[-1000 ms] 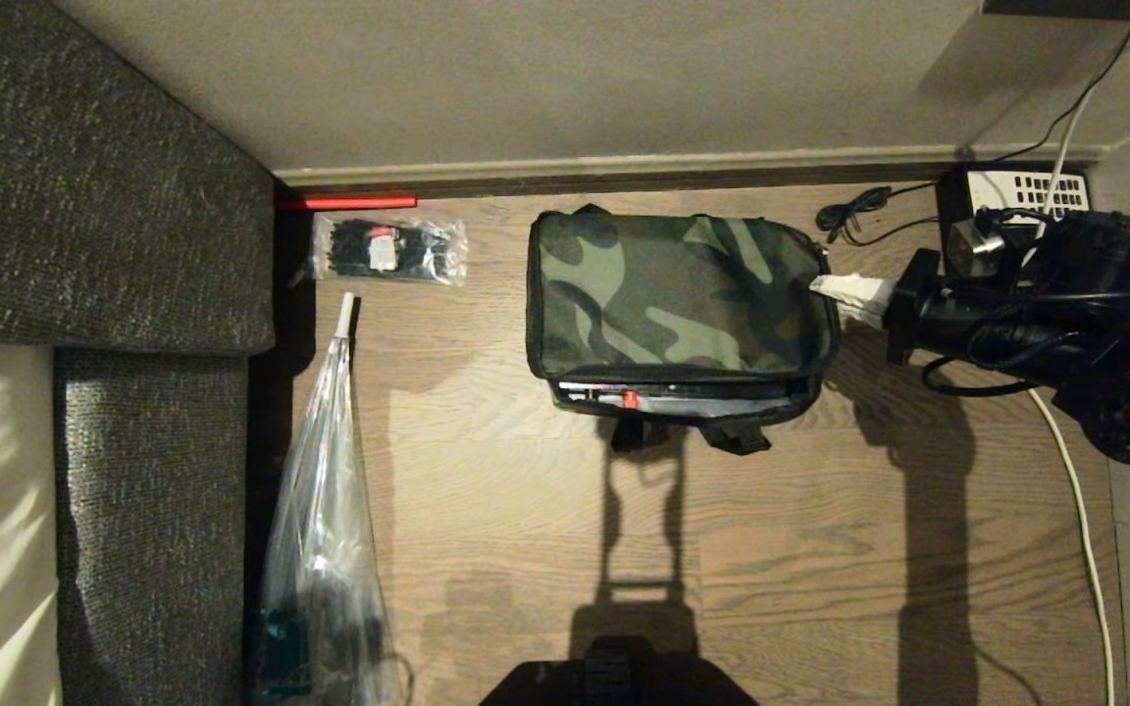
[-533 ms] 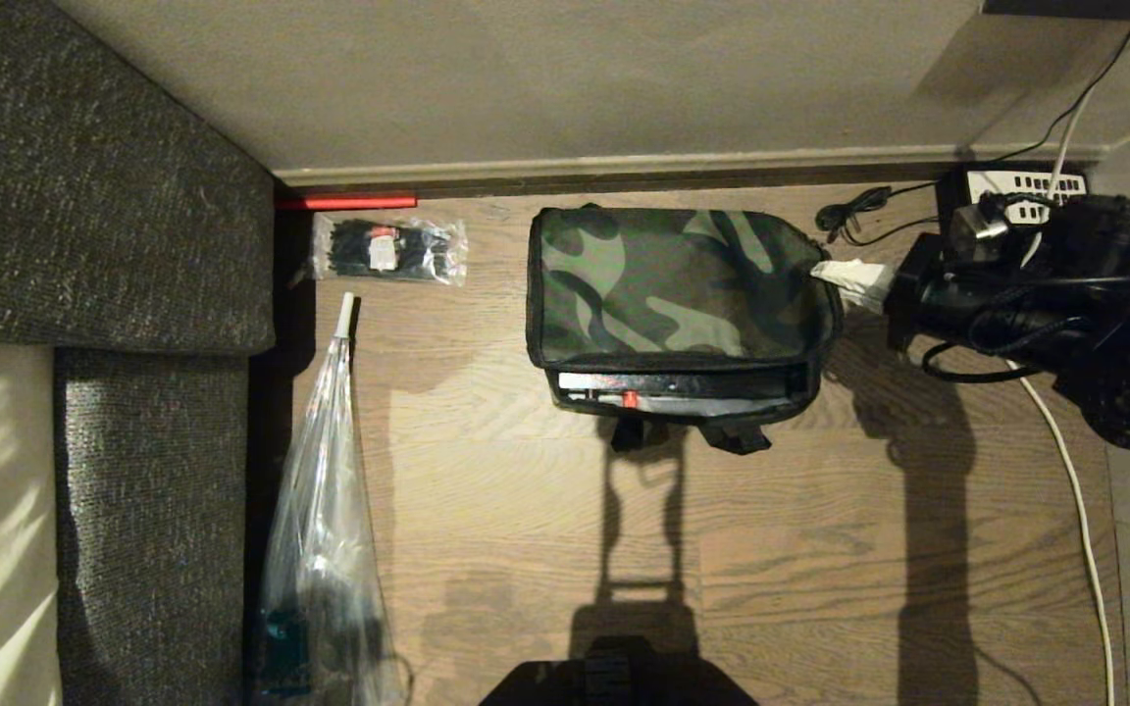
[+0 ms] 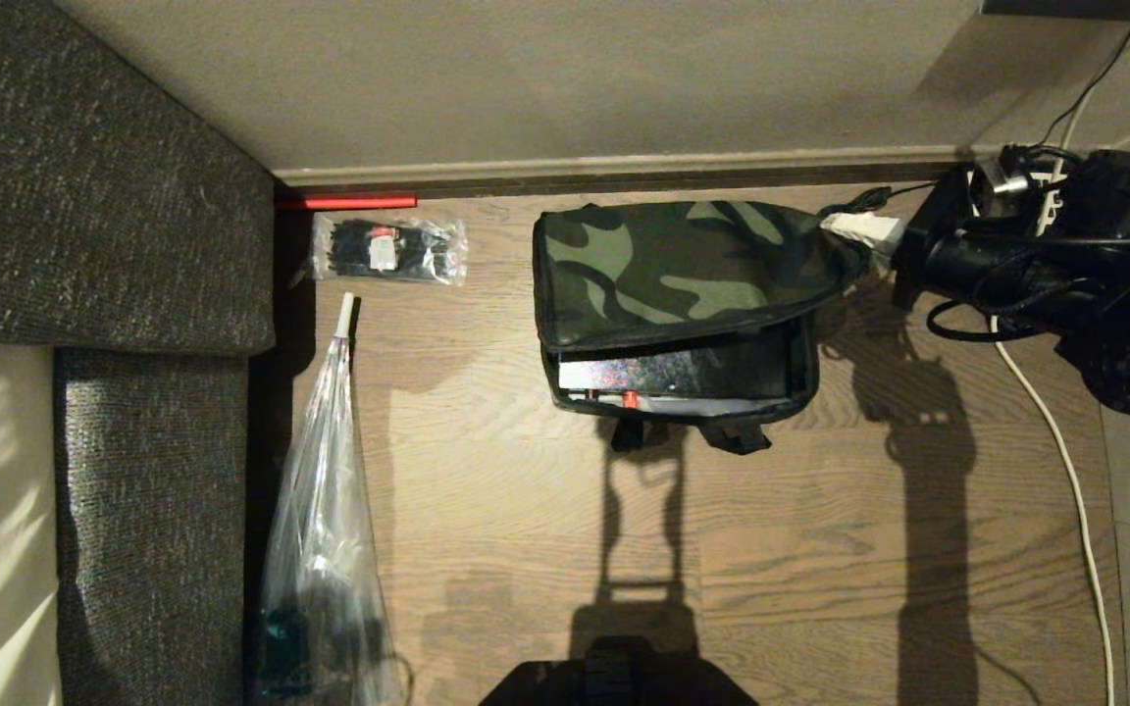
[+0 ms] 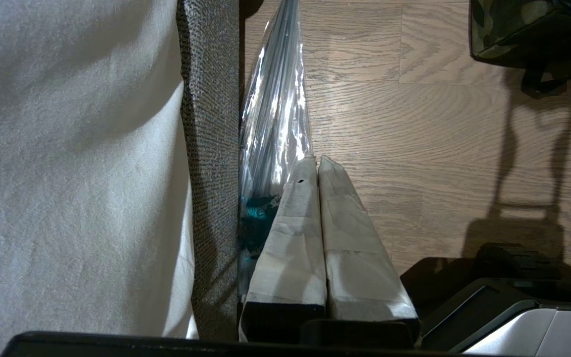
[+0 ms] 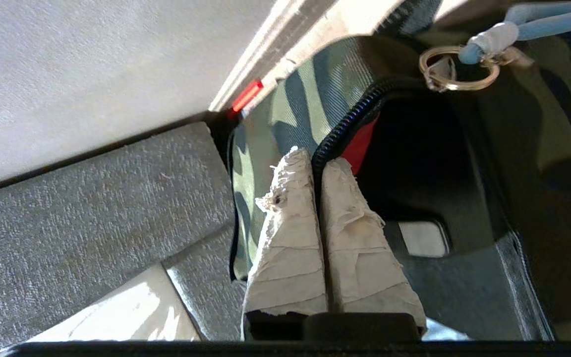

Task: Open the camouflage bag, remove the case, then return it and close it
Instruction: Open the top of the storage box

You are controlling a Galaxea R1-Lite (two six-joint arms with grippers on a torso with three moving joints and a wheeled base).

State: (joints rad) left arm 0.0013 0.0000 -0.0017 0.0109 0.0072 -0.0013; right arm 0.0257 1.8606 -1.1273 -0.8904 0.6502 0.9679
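The camouflage bag (image 3: 678, 294) lies on the wooden floor near the wall, its lid (image 3: 693, 265) raised at the right end. My right gripper (image 3: 845, 227) is shut on the lid's zippered edge (image 5: 337, 134) at that right end, holding it up. The red lid lining (image 5: 360, 144) shows beside the fingertips. Under the lifted lid the black case (image 3: 668, 373) lies flat inside the bag; in the right wrist view the inside is mostly dark. A metal zipper ring (image 5: 456, 69) with a blue cord hangs at the bag's end. My left gripper (image 4: 316, 163) hangs shut and empty beside the sofa, outside the head view.
A grey sofa (image 3: 104, 245) fills the left side. A clear packet of black cable ties (image 3: 388, 250) and a folded clear umbrella lie on the floor beside it. A black and white device (image 3: 1046, 191) and cables (image 3: 1055, 461) sit behind my right arm.
My right gripper has moved up and toward the wall with the lid's edge in it. The lid's right end has lifted, uncovering more of the case. The left arm has kept still.
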